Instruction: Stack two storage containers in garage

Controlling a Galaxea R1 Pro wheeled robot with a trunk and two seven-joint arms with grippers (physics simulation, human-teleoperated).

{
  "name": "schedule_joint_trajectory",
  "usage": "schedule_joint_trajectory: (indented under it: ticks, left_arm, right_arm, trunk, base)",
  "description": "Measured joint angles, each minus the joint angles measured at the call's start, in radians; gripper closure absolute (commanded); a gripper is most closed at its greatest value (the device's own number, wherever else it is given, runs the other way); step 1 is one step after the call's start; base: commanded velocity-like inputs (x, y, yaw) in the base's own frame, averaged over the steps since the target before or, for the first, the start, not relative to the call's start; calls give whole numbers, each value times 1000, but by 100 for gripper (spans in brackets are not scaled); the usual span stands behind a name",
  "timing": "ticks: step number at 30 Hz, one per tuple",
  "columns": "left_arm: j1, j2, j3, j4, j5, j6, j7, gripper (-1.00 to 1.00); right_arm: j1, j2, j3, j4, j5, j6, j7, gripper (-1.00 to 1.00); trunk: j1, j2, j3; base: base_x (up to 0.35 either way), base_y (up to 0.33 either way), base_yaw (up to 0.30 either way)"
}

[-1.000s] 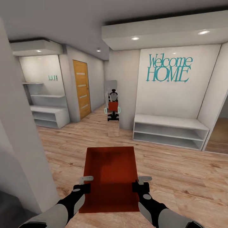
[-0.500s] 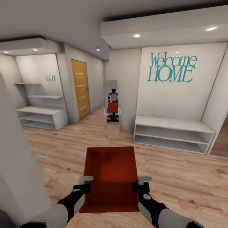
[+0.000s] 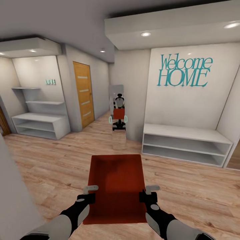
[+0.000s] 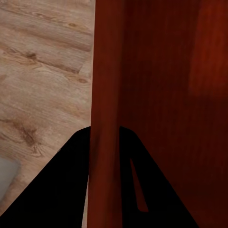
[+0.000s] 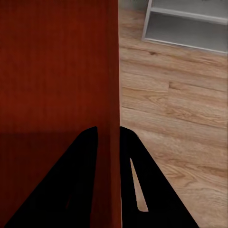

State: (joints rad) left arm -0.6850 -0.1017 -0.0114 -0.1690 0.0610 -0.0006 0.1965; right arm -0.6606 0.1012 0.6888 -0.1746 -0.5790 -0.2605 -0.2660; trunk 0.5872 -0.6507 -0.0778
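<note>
One orange-red open-top storage container (image 3: 116, 186) hangs level in front of me over light wood plank flooring. My left gripper (image 3: 87, 196) is shut on its left wall and my right gripper (image 3: 148, 195) on its right wall. In the left wrist view the ribbed wall (image 4: 107, 85) runs between the two dark fingers (image 4: 66, 185) of the left gripper (image 4: 105, 142). In the right wrist view the right gripper (image 5: 108, 137) pinches the container's wall (image 5: 107, 71) the same way. The bin is empty inside.
Ahead stands a tall mirror (image 3: 117, 100) showing my reflection with the bin. A light-wood door (image 3: 83, 95) with frosted strips lies ahead left. White shelf units stand at the left (image 3: 40, 125) and right (image 3: 185, 143). A white wall corner (image 3: 11, 200) is close on my left.
The whole view has shifted as I move: the near left wall has slid partly out of frame and the left shelf unit shows more. The container and both grippers keep their hold.
</note>
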Motion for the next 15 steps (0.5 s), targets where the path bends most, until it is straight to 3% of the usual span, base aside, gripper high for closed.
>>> schedule_joint_trajectory:
  ticks: [15]
  left_arm:
    - [0, 0, 0, 0, 0, 0, 0, 100]
  right_arm:
    - [0, 0, 0, 0, 0, 0, 0, 100]
  trunk:
    - [0, 0, 0]
  base:
    - [322, 0, 0]
